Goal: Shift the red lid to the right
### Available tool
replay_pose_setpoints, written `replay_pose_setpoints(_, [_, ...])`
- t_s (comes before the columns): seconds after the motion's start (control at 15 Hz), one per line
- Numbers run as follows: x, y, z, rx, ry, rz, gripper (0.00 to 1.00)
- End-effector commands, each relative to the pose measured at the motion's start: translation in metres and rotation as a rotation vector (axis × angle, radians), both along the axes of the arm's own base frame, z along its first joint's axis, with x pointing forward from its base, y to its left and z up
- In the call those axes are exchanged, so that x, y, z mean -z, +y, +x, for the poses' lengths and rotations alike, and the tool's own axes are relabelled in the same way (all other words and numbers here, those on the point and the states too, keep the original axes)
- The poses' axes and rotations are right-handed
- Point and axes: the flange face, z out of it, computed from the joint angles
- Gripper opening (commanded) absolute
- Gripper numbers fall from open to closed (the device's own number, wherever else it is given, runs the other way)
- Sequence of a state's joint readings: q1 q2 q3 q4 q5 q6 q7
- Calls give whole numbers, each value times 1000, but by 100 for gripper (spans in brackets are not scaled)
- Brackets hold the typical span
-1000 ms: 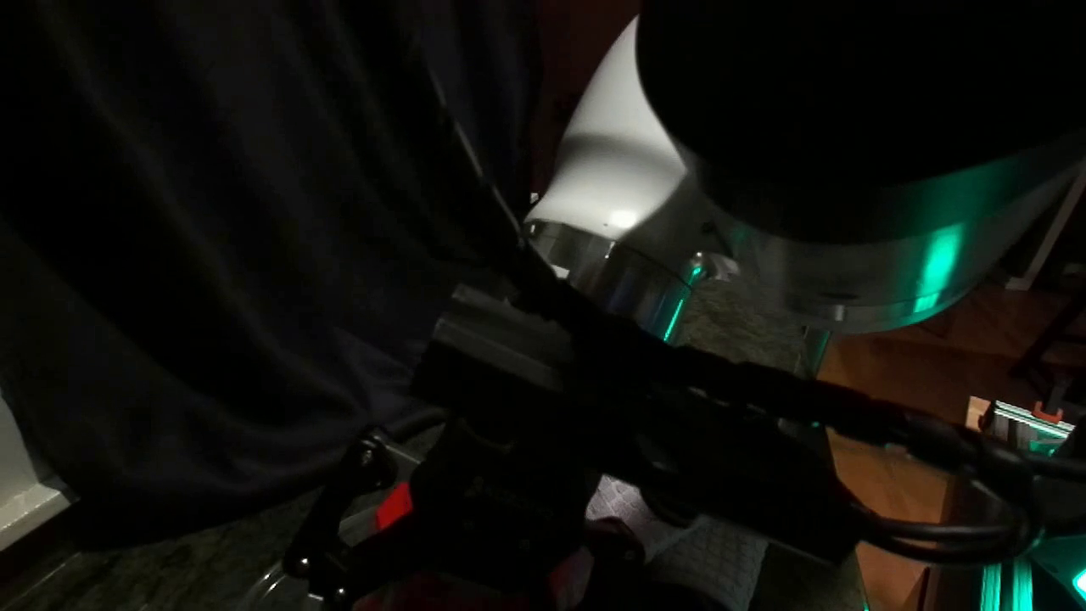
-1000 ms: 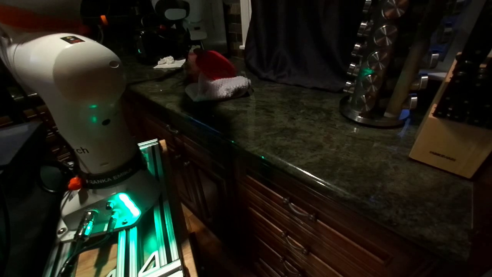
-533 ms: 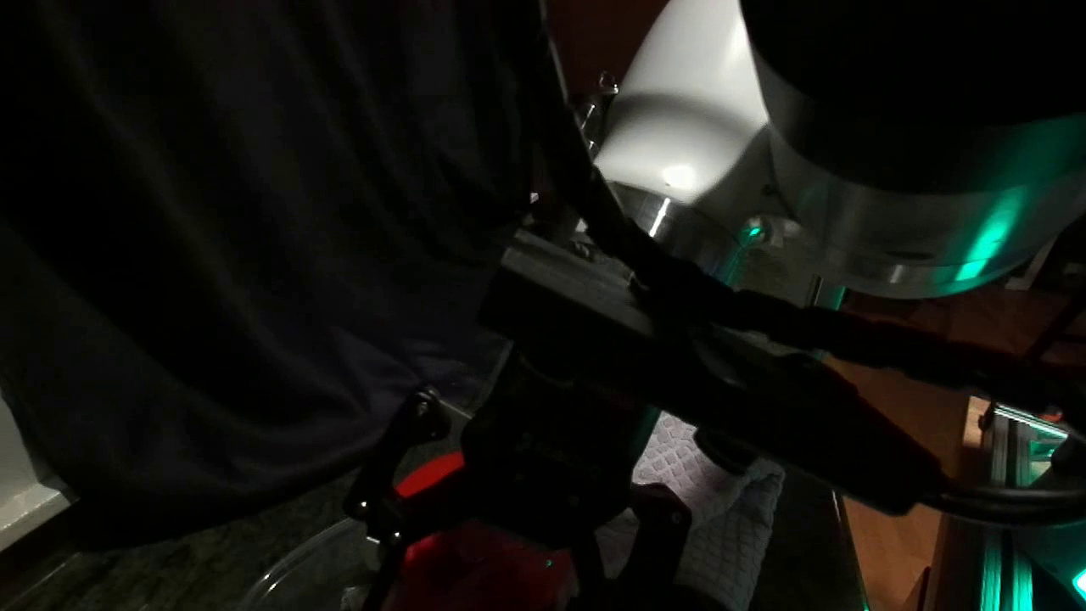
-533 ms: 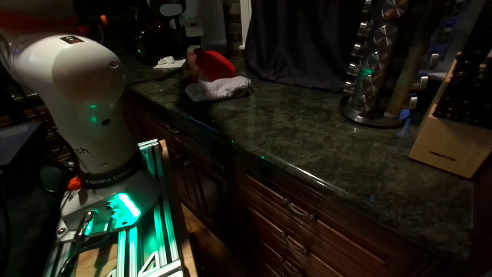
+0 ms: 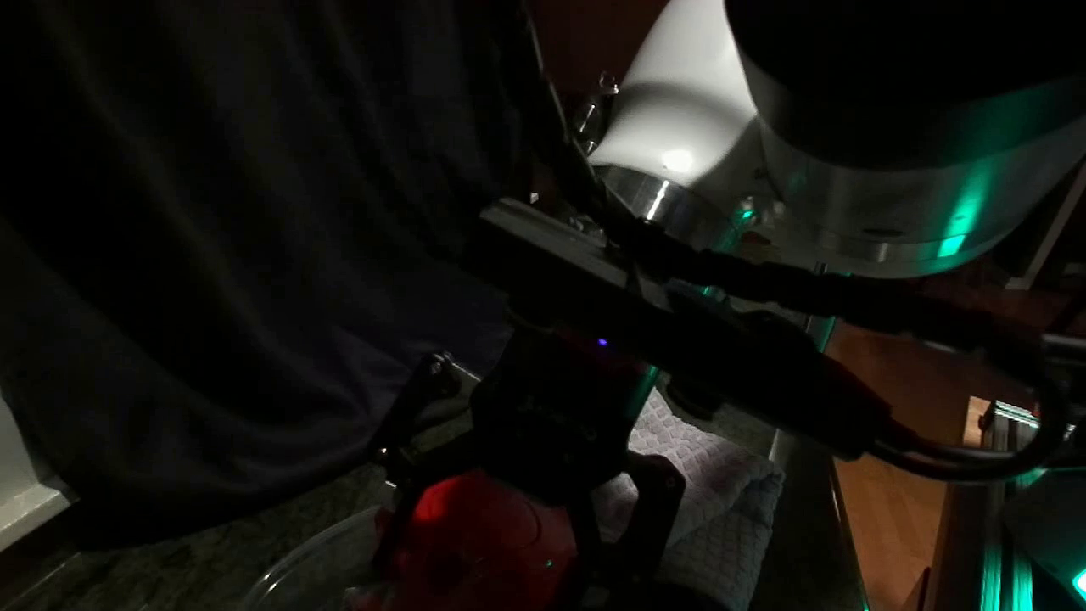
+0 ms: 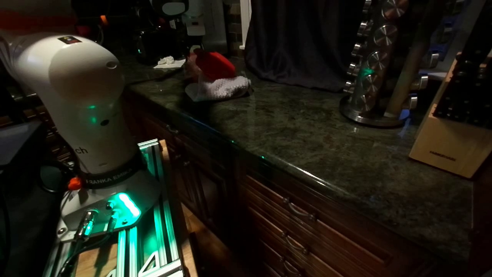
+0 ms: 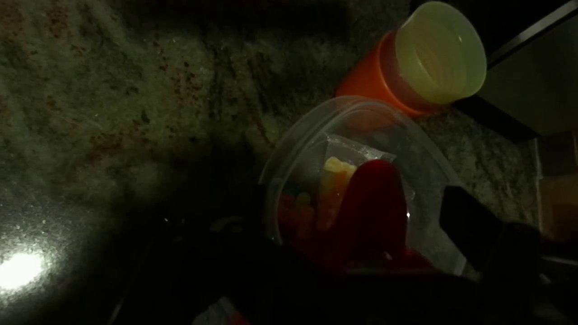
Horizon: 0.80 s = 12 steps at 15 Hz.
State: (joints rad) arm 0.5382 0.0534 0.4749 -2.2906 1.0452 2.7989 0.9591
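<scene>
The bright red lid (image 5: 488, 543) sits tilted at the clear plastic container (image 5: 318, 556) and beside the pale folded cloth (image 5: 708, 484) in an exterior view. In another exterior view the red lid (image 6: 216, 66) stands tilted behind the cloth (image 6: 230, 86). My gripper (image 5: 502, 573) is above the lid, its dark fingers spread to either side of it. In the wrist view the open gripper (image 7: 361, 212) has the red lid (image 7: 372, 207) and part of the container (image 7: 286, 153) between its fingers. Whether a finger touches the lid is too dark to tell. The lid's lower part is hidden.
An orange cup (image 7: 365, 81) with a yellow-green rim lies close beside the container. A dark curtain (image 6: 296, 50) hangs behind the counter. A spice rack (image 6: 374, 71) and a knife block (image 6: 447, 144) stand farther along. Crumpled white paper (image 6: 166, 60) lies at the back.
My gripper has moved up and right in an exterior view, uncovering more of the red lid and cloth. The lid looks brighter but in about the same place. The fingers stay spread.
</scene>
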Motion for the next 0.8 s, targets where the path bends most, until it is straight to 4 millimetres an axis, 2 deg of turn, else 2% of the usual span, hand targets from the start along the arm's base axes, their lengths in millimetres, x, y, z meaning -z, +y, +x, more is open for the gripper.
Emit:
replay_pose_setpoints(0.0, [5,-2,2,57,21,1,96])
replay_pose_setpoints(0.47, [12,9,15,93,48,32,94])
replay_pose_setpoints(0.73, [20,16,22,120,77,47,86])
